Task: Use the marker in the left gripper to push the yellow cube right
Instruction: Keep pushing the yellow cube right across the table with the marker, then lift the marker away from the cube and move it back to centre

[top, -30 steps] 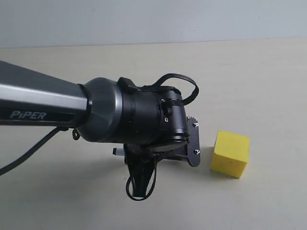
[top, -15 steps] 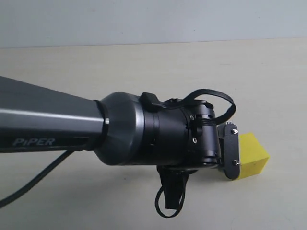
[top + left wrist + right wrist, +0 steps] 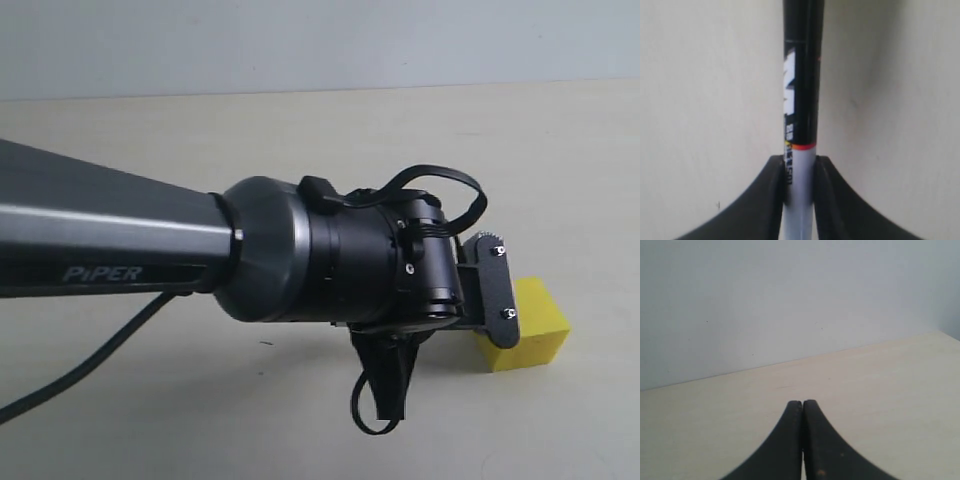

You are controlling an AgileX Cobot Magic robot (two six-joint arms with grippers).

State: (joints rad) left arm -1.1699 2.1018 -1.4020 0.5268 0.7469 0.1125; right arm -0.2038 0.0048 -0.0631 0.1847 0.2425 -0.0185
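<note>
A pale cream, matte surface [image 3: 300,130] fills most of the exterior view and meets a plain grey-blue wall [image 3: 320,45] along a straight far edge. A tiny dark speck [image 3: 265,343], perhaps a scratch, marks the surface.

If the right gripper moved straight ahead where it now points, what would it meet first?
The way looks free: the right gripper points across the table toward the grey wall. Depth is unclear.

A pale beige, matte counter [image 3: 300,130] stretches back to a plain light grey-blue wall [image 3: 320,40] under soft, even light.
</note>
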